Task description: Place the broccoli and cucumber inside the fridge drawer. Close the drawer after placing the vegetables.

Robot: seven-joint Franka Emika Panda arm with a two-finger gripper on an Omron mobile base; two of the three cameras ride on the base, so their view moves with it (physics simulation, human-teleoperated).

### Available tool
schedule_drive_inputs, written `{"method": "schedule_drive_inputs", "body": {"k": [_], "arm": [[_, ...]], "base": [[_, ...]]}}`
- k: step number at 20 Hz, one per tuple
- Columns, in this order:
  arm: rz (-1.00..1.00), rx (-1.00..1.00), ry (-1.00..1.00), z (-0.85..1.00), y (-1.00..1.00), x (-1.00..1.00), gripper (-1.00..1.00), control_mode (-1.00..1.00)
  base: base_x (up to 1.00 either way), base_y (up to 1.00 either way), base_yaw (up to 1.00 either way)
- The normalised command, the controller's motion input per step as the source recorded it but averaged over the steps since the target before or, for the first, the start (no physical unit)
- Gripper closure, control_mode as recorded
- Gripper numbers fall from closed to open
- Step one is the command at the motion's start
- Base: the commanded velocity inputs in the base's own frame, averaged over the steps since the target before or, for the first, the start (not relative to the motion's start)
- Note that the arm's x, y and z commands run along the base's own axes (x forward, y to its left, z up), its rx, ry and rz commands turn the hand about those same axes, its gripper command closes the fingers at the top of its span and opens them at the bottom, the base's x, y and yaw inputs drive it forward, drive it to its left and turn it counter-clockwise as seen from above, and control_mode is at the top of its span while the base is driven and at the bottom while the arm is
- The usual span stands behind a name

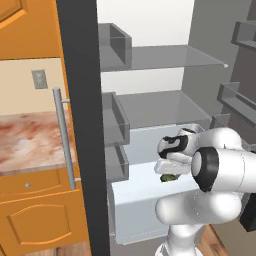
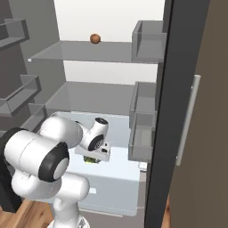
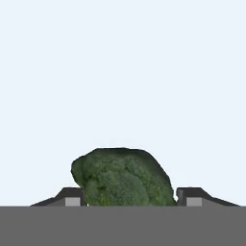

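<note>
The broccoli (image 3: 125,178), a dark green bumpy head, sits between my two fingertips (image 3: 72,197) and touches both. My gripper (image 3: 129,196) is shut on it and points down into the pale interior of the open fridge drawer (image 3: 120,72). From the left base view, the gripper (image 1: 170,175) hangs just over the pulled-out whitish drawer (image 1: 135,210), with a bit of the broccoli (image 1: 169,178) green under the hand. The right base view shows the same: broccoli (image 2: 91,160) under the gripper (image 2: 92,158), above the drawer (image 2: 118,187). The cucumber is out of view.
The fridge stands open with glass shelves (image 1: 165,57) above the drawer and grey door bins (image 2: 142,120) at the sides. A small brown ball (image 2: 94,38) lies on the upper shelf. The dark door edge (image 1: 77,125) with its bar handle (image 1: 62,140) borders orange cabinets (image 1: 35,215).
</note>
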Motion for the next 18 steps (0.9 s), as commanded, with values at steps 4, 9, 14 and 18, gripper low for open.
{"method": "schedule_drive_inputs", "body": {"k": [4,9,14,18], "arm": [[0.0,-0.02,0.0,-0.71,0.17,-0.16,1.0,-1.0],[0.0,0.0,-0.01,-0.04,0.02,-0.05,-1.0,-1.0],[0.0,0.0,0.0,0.41,0.0,0.05,-1.0,-1.0],[0.0,0.0,-0.06,0.99,0.0,0.09,-1.0,-1.0]], "base": [[0.0,0.0,0.0],[0.0,0.0,0.0],[0.0,0.0,0.0],[0.0,0.0,0.0]]}}
